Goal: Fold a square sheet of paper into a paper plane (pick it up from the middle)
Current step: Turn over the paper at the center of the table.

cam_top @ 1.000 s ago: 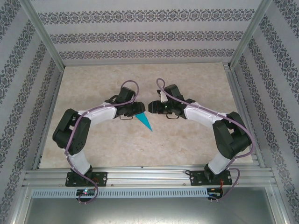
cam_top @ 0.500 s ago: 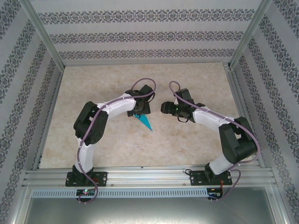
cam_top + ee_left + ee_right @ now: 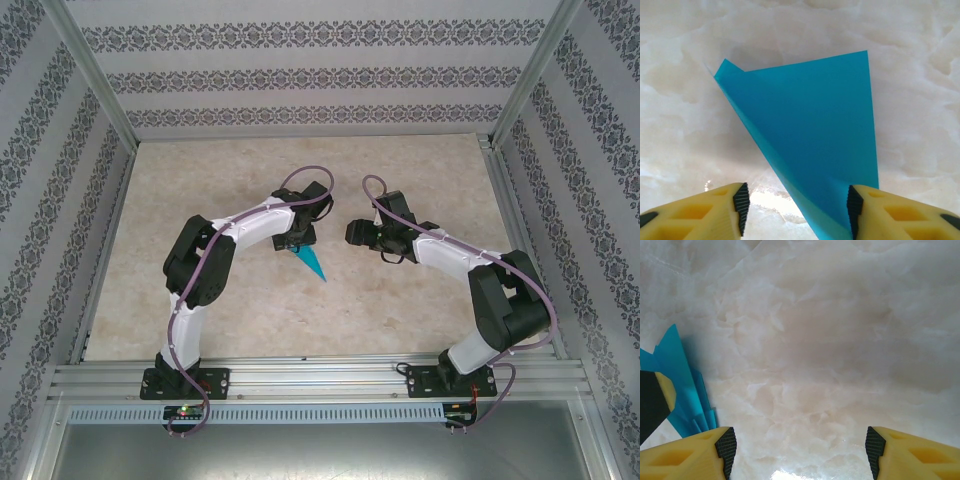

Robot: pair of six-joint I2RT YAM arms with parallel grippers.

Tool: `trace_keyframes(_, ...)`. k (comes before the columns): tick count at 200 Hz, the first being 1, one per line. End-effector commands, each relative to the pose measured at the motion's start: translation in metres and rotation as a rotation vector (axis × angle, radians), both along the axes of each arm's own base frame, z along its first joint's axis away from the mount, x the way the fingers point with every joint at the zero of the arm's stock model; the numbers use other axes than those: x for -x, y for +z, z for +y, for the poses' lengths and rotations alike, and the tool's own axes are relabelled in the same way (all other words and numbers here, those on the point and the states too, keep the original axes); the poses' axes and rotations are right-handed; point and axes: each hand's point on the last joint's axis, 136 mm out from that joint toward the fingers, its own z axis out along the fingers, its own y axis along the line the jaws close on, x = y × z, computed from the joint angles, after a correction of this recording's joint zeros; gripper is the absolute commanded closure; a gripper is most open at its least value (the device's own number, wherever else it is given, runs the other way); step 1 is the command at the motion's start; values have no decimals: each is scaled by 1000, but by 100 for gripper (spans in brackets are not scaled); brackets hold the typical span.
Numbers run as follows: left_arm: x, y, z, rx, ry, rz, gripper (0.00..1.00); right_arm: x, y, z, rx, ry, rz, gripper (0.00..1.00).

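The square sheet of paper now lies folded as a narrow, pointed teal paper plane (image 3: 311,262) on the marble table (image 3: 400,300), its tip toward the near right. My left gripper (image 3: 298,240) points down over its wide far end. In the left wrist view the folded paper (image 3: 815,140) lies between the jaws of the left gripper (image 3: 797,207). It touches the right pad (image 3: 855,210), and bare table shows beside the left pad (image 3: 741,207). My right gripper (image 3: 352,233) stands open to the right of the plane, with nothing in it (image 3: 800,450). The plane's layered edge (image 3: 685,390) shows at that view's left.
Patterned walls and metal frame posts (image 3: 100,80) enclose the table on three sides. An aluminium rail (image 3: 320,380) with both arm bases runs along the near edge. A finger of the left gripper (image 3: 652,395) reaches into the right wrist view at the left.
The left arm has swung forward and right and now points down over the plane's wide end. The right gripper has drawn back to the right, away from the plane.
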Motion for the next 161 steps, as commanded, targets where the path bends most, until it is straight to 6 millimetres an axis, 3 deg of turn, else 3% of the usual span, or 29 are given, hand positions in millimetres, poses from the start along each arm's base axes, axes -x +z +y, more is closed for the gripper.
trace_keyframes(1,8,12,4,-4,31,-22,48,1,-5,2,-13,-1,31,31)
trace_keyframes(38,9,9,4,9,55,-31,60,0,-3,5,-28,1,32,31)
trace_keyframes(85,9,14,5,29,75,-56,67,1,-3,5,-28,5,34,31)
trace_keyframes(161,7,25,0,81,47,-89,94,2,3,6,-39,5,30,31)
